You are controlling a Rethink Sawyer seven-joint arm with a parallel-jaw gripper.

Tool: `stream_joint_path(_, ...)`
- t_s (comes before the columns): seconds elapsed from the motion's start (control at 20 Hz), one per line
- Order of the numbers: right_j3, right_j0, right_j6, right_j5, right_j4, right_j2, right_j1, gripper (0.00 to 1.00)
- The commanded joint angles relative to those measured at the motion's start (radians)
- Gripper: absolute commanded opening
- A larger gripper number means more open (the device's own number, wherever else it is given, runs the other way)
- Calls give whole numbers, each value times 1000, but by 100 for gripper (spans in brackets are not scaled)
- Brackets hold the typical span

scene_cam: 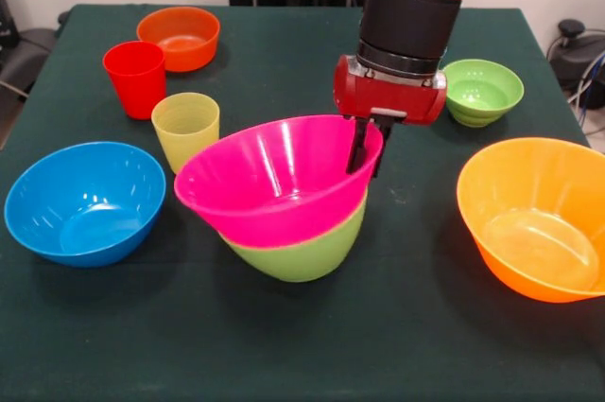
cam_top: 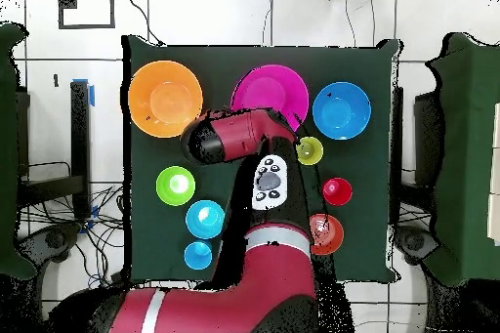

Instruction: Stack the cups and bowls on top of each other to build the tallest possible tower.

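A large pink bowl [scene_cam: 274, 189] [cam_top: 270, 90] sits nested in a green bowl [scene_cam: 302, 253], and the pair tilts toward the left in the front view. My gripper [scene_cam: 366, 148] is shut on the pink bowl's right rim, with one finger inside and one outside. A blue bowl [scene_cam: 85, 201] [cam_top: 341, 109] stands at the left. Behind it are a red cup [scene_cam: 135, 78] [cam_top: 337, 191], a yellow cup [scene_cam: 185, 128] [cam_top: 310, 150] and a small orange bowl [scene_cam: 180, 38] [cam_top: 325, 233]. The large yellow-orange bowl [scene_cam: 534, 218] [cam_top: 165, 99] is at the right, with a small green bowl [scene_cam: 481, 92] [cam_top: 176, 186] behind it.
In the overhead view a small blue bowl [cam_top: 205, 219] and a light blue cup [cam_top: 198, 255] stand near the robot's base. The arm [cam_top: 239, 139] hides the gripper there. The dark green table [scene_cam: 284, 355] ends close behind the orange bowl.
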Motion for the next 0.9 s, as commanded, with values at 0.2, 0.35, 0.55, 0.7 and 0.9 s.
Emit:
stream_joint_path(0.2, 33, -52, -104, 104, -30, 173, 85, 0)
stream_joint_path(0.35, 20, -44, -91, 103, -38, 169, 99, 0)
stream_joint_path(0.55, 12, -22, -70, 112, -40, 151, 105, 0)
stream_joint_path(0.7, -20, 7, -91, 223, -30, 127, 91, 0)
stream_joint_path(0.9, -60, 14, -125, 342, -18, 137, 89, 0)
